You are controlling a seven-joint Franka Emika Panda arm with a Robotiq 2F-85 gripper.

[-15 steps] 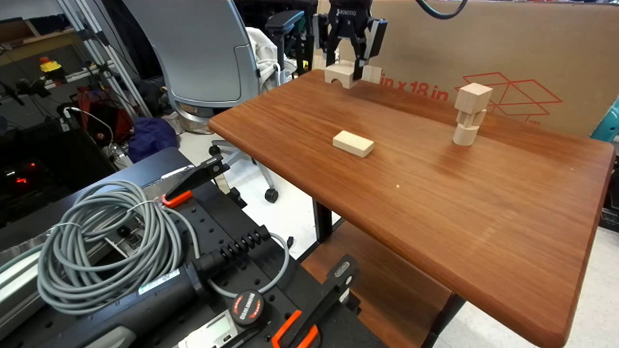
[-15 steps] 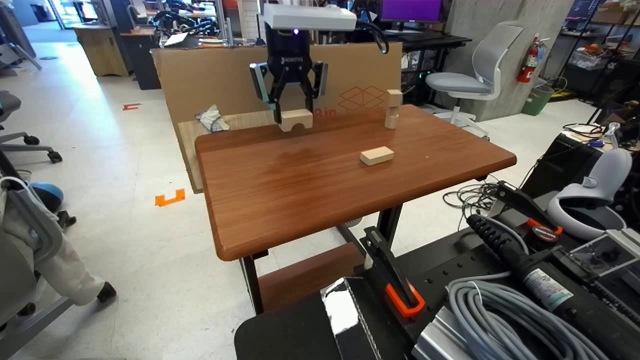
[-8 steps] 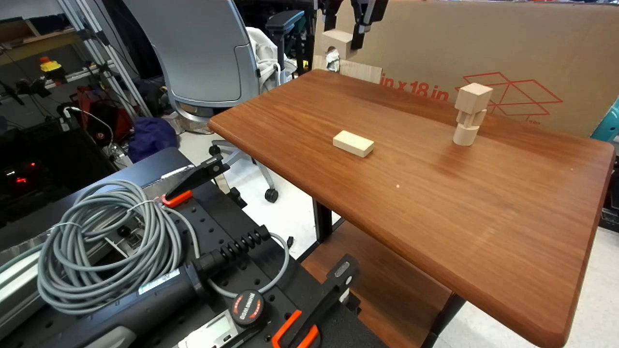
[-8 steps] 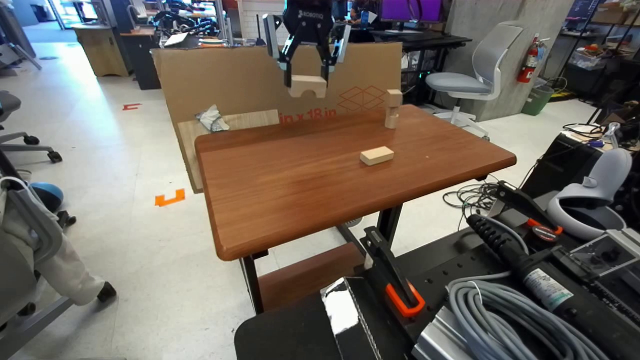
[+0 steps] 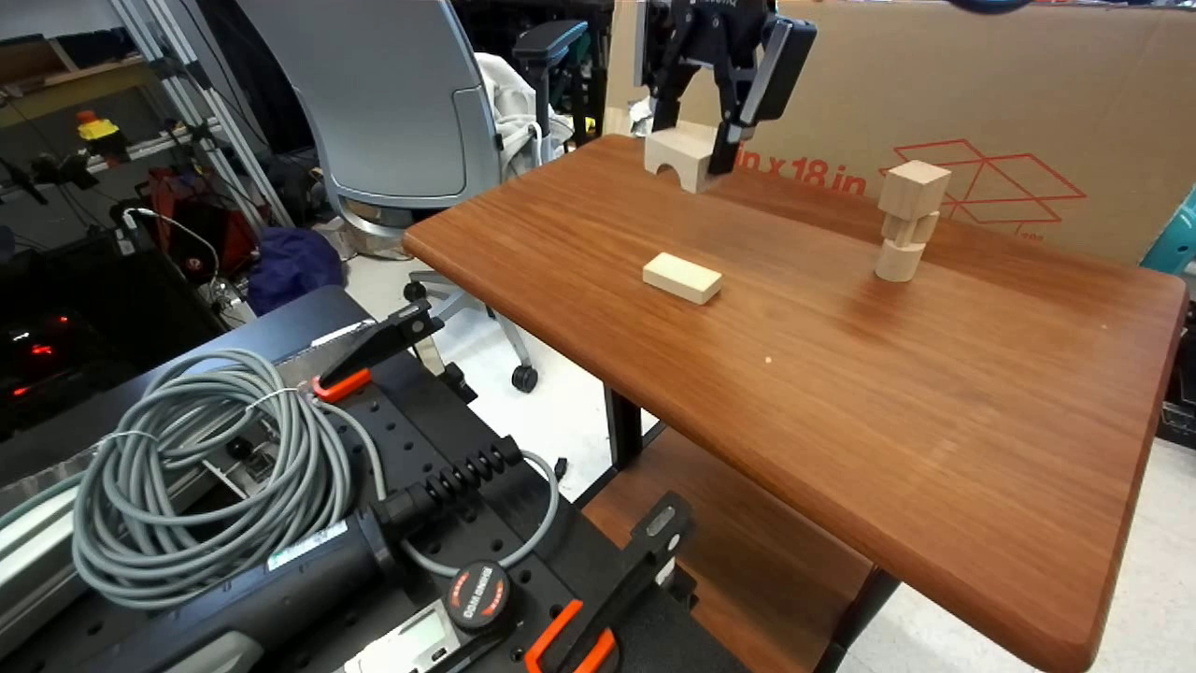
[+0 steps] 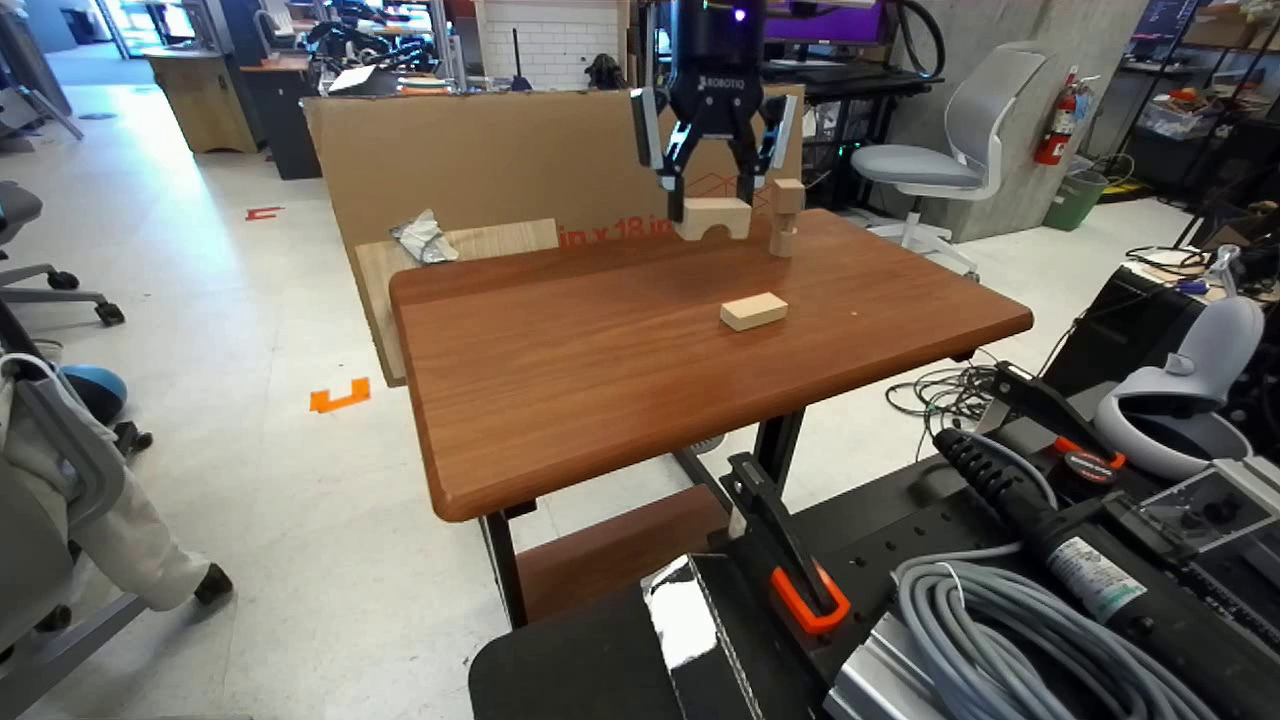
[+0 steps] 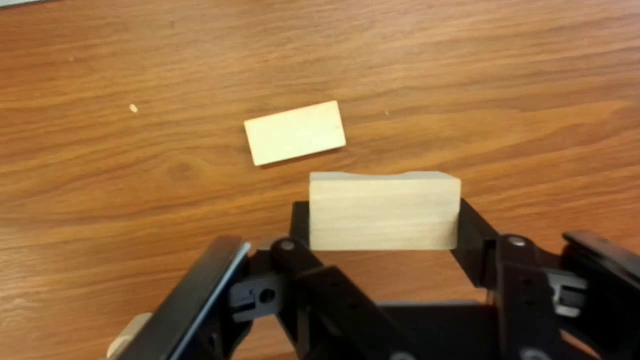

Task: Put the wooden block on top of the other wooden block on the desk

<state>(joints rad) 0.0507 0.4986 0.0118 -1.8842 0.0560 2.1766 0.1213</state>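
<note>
My gripper [image 5: 695, 136] is shut on the notched wooden block [image 5: 680, 154], with a finger against each end. The block is held level above the reddish-brown desk [image 5: 934, 393], its arch facing down, in both exterior views [image 6: 714, 217]. The wrist view shows its plain top [image 7: 384, 215] between the fingers. The other wooden block, a flat pale bar [image 5: 682, 278], lies on the desk [image 6: 560, 370] and also shows in an exterior view [image 6: 754, 311]. In the wrist view the bar [image 7: 295, 133] is ahead and left of the held block, apart from it and slightly angled to it.
A tall stack of wooden pieces [image 5: 903, 224] stands upright near the desk's back edge, also seen in an exterior view [image 6: 786, 215]. A large cardboard sheet [image 5: 841, 93] stands behind the desk. A black cart [image 6: 600, 660] with clamps and coiled cable is in front.
My gripper first rose with the notched block from low over the desk's back part. It then moved toward the flat bar and came lower again. The bar and the stack have not moved.
</note>
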